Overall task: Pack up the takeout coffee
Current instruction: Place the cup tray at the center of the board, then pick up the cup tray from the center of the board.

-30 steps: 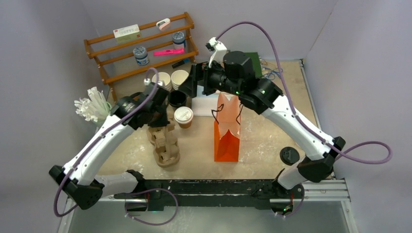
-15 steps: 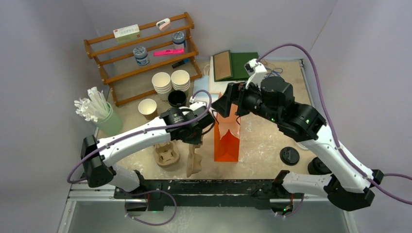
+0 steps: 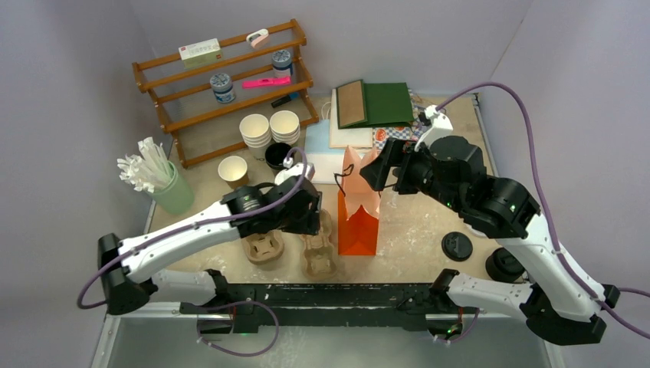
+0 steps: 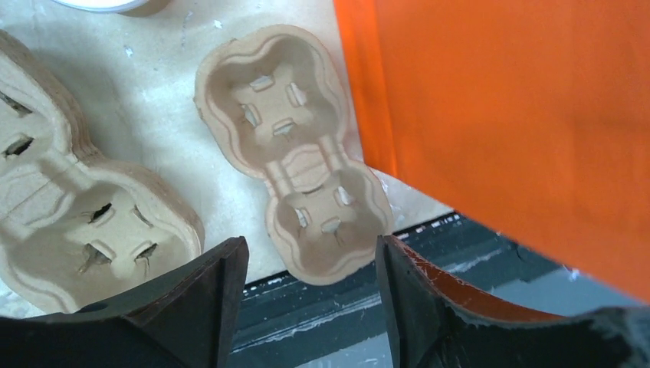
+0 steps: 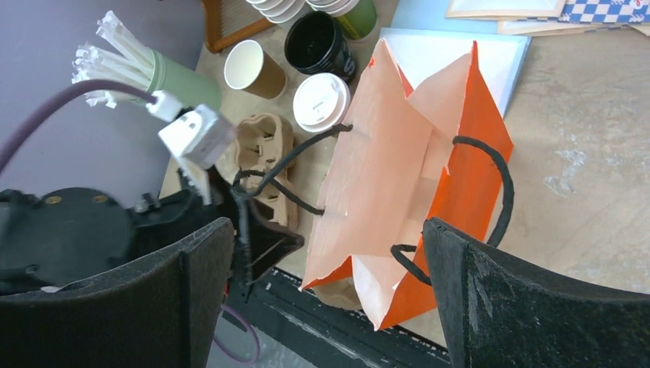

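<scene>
Both left fingers [image 4: 199, 307] and right fingers [image 5: 490, 307] gape empty, carrier [image 4: 295, 153] lying just beside the orange bag [image 4: 521, 115].

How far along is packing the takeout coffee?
Done: one cup carrier lies flat beside the upright, open orange paper bag, apart from the carrier stack. In hand: nothing; the left gripper hovers open over that carrier, the right gripper open above the bag. Left: the lidded kraft cup and the lidless kraft cup stand outside the carrier; the loaded carrier then goes into the bag.
</scene>
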You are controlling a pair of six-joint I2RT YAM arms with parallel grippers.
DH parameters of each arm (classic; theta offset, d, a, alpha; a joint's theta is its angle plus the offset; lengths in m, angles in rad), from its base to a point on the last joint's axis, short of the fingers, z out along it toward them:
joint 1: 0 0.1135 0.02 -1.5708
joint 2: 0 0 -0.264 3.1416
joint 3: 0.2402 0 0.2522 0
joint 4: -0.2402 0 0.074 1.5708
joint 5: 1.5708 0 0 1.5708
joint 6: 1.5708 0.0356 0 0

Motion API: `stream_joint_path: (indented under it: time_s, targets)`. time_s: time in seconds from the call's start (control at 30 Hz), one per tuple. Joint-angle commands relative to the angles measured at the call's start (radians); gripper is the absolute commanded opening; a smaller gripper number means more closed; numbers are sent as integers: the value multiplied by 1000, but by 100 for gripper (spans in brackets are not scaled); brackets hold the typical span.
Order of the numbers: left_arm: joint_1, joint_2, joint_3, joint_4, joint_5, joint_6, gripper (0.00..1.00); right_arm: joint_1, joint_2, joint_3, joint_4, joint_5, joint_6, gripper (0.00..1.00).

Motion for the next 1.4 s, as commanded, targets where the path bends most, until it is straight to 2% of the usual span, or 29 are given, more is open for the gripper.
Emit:
stream_joint_path:
  time_s: [0.0, 0.1, 0.13, 0.2, 0.23, 0.3, 0.4, 0.63, 0.8, 0.97, 1.13, 1.27, 1.37]
  targets:
    - [2, -143, -119, 169, 114, 153, 63, 4, -16, 12, -51, 61, 35, 94]
    - [2, -197, -192, 279, 194, 345, 64, 2, -17, 30, -56, 76, 23, 93]
    - [2, -211, -217, 323, 230, 416, 68, 2, -15, 39, -57, 79, 17, 93]
    - [2, -234, -276, 411, 278, 554, 89, 3, -10, 61, -60, 85, 8, 93]
    - [1, -239, -290, 439, 296, 599, 90, 3, -7, 76, -63, 89, 4, 93]
    - [2, -243, -323, 518, 342, 691, 89, 2, 1, 110, -72, 97, -6, 93]
    - [0, -227, -376, 630, 444, 851, 83, 2, 6, 159, -93, 126, -22, 93]
    - [1, -72, -332, 565, 478, 1118, 75, 3, -4, 204, -69, 141, -61, 93]
    - [2, 20, -355, 570, 498, 1168, 70, 3, -26, 199, -38, 154, -76, 93]
    - [2, 54, -381, 596, 449, 1169, 70, 3, -26, 208, -46, 166, -87, 93]
    - [12, 3, -441, 649, 392, 1160, 72, 2, -23, 204, -45, 167, -88, 93]
    - [67, -63, -505, 706, 442, 1140, 73, 3, -18, 204, -43, 166, -89, 93]
    - [84, -35, -492, 694, 476, 1157, 71, 3, -12, 202, -37, 161, -89, 93]
